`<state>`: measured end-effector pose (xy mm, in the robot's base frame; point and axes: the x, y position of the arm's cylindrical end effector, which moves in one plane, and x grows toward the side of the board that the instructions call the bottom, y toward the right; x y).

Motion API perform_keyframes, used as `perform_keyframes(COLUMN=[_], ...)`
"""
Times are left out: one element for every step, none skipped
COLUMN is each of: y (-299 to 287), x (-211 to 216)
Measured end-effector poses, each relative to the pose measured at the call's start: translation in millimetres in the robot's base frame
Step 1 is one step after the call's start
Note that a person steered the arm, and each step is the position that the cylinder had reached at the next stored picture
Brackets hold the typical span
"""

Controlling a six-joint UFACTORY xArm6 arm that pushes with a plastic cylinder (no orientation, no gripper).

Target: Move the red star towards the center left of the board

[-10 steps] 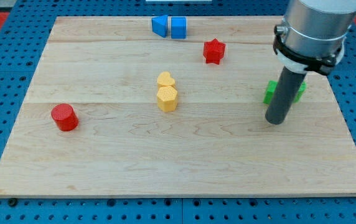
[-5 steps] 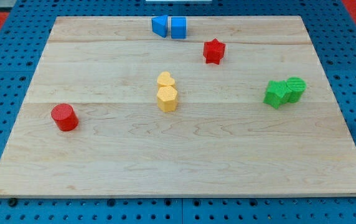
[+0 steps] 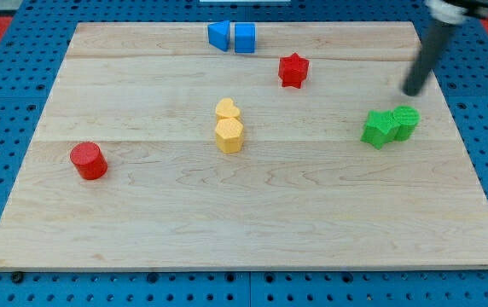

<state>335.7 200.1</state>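
The red star (image 3: 293,70) sits on the wooden board (image 3: 142,222) at the upper right of middle. My tip (image 3: 414,91) is at the view's right, well to the right of the red star and just above the two green blocks (image 3: 389,125). It touches no block. The rod slants up to the view's top right corner and looks blurred.
Two blue blocks (image 3: 232,37) stand side by side at the board's top edge. Two yellow blocks (image 3: 228,125) touch each other near the middle. A red cylinder (image 3: 88,160) stands at the left. Blue pegboard surrounds the board.
The rod left the spot beside the green blocks, went almost out of view at the right edge, and now stands above the green blocks. No block has moved.
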Motion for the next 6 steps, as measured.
perform_keyframes(y=[-117,-244,-324,-360,-395,-445], x=[-32,-40,-41,-55,-69,-59])
